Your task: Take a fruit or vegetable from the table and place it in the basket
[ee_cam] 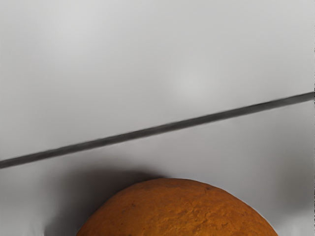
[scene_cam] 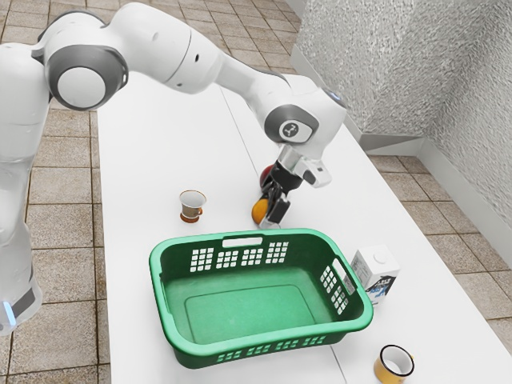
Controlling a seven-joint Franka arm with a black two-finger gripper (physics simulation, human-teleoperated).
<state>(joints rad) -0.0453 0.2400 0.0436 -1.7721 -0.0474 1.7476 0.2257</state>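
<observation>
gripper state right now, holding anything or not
Gripper: down at the orange fruit; whether it is open or closed on it cannot be told.

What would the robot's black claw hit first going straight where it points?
Probably the round orange fruit, right by the claw; I can't tell exactly how they line up.

The arm (scene_cam: 168, 52) bears a round emblem (scene_cam: 290, 130); the carton's (scene_cam: 374, 274) print is unreadable.
</observation>
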